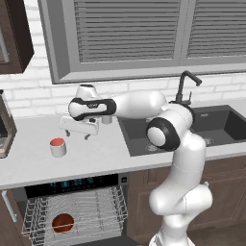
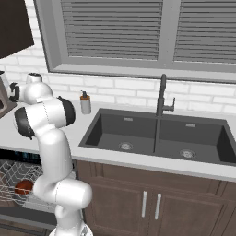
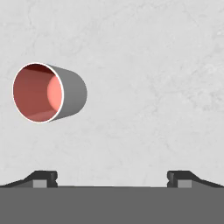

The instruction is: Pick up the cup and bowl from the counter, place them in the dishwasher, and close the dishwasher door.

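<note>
Grey-walled cup [image 3: 49,92] with red inside, upright on pale counter [image 3: 153,87], pincer [image 3: 111,179] released above.

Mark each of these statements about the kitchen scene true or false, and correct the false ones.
1. The bowl lies in the dishwasher rack. True.
2. The cup is already in the rack. False: it stands upright on the counter.
3. The hand is open and holds nothing. True.
4. The dishwasher door is closed. False: the rack is pulled out and exposed.
5. The hand grips the cup. False: the hand hovers above the counter, beside the cup.
</note>
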### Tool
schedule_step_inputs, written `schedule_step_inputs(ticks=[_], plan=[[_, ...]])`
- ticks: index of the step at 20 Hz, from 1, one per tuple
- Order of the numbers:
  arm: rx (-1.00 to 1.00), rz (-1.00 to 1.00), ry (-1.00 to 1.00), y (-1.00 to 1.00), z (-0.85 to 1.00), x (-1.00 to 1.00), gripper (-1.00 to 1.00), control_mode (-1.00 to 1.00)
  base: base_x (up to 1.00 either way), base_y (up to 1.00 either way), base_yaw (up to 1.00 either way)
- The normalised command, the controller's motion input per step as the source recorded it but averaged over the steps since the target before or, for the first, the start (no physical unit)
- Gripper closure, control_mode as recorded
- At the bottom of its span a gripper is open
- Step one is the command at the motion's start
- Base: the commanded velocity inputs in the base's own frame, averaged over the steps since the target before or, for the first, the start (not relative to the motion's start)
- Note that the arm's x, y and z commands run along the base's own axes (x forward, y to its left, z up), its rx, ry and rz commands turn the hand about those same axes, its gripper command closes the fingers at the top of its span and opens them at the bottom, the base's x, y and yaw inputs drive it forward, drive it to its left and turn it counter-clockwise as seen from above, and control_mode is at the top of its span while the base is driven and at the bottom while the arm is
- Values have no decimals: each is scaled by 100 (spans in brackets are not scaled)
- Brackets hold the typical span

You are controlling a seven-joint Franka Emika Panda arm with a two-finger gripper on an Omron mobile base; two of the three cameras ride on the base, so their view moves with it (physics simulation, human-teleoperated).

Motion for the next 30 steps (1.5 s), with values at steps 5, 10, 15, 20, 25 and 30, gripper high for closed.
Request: schedule_step_inputs(ticks=[5, 10, 15, 20, 25, 30], plan=[[-15, 6, -3, 22, -32, 24, -100, -100, 0, 0, 0], [-5, 2, -11, 8, -18, 9, -100, -100, 0, 0, 0], [0, 0, -9, 0, -23, 2, -100, -100, 0, 0, 0], [0, 0, -13, 0, -35, 0, -100, -100, 0, 0, 0], [3, 0, -12, 0, -33, 1, -100, -100, 0, 0, 0], [5, 0, -9, 0, -11, 20, -100, -100, 0, 0, 0]])
